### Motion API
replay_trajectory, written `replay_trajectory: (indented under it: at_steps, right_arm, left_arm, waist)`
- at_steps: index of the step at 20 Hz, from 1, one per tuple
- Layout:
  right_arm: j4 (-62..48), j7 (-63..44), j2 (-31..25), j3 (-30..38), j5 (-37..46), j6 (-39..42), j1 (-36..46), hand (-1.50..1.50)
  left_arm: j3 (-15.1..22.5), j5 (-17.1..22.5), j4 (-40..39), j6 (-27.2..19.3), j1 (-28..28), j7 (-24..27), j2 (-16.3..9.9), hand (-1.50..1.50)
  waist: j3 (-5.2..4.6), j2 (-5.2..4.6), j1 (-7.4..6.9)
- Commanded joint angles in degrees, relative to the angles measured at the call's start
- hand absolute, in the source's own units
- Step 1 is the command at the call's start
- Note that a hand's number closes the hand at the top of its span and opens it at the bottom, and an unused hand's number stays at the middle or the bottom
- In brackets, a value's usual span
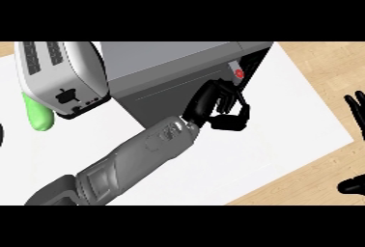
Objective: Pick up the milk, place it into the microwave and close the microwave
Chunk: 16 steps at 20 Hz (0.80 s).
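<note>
The white counter mat (285,120) carries everything in view, set on a wooden counter (335,62).

The microwave (171,67) stands at the mat's far edge, grey, seen from above. Its front face shows a red button (239,74). Whether the door is fully shut cannot be told. Its inside is hidden, so its contents cannot be confirmed.

The toaster (61,72) sits at the far left corner, 2 slots on top. A green object (39,116) lies just beside it at the left edge.

The left hand (217,103) is at the microwave's front, fingers curled, holding nothing visible. The right hand (354,111) rests open at the right edge.

The milk is not visible; judged inside the microwave or hidden.

Risk: if the hand slides off the door front, the door could stay ajar.
</note>
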State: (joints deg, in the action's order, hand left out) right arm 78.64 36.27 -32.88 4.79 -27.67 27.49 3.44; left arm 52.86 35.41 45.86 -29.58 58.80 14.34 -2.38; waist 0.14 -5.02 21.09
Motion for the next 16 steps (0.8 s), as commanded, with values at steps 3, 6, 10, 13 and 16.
replay_trajectory:
  at_steps: [3, 6, 10, 13, 16]
  right_arm:
    - [1.61, -0.82, -1.13, -2.12, -1.98, 5.31, 2.32, -1.5]
    - [1.93, -1.81, -1.93, -3.15, -2.0, 6.6, 2.59, -1.5]
    - [6.07, -2.64, -4.43, -5.32, -0.6, 9.35, 5.37, 1.5]
    - [9.52, -2.82, -5.99, -7.5, 0.06, 12.43, 6.9, 1.5]
    - [12.01, -3.83, -5.92, -9.3, 0.09, 12.82, 7.5, 1.5]
  left_arm:
    - [-0.65, 1.98, -1.1, -0.64, 4.28, 0.65, 2.25, 1.5]
    - [-0.53, 2.63, -0.72, -1.62, 5.45, 0.38, 2.23, 1.5]
    - [-0.02, 3.31, -1.04, -2.43, 5.17, 0.81, 2.22, 1.5]
    - [0.36, 4.2, -0.9, -2.7, 4.79, 1.19, 2.23, 1.5]
    - [0.73, 4.77, -1.43, -3.43, 5.13, 1.16, 2.22, 1.5]
  waist:
    - [0.06, -0.46, 1.82]
    - [0.23, -0.21, 2.03]
    - [0.08, -0.07, 2.02]
    - [0.12, 0.12, 2.1]
    - [0.23, 0.13, 2.64]
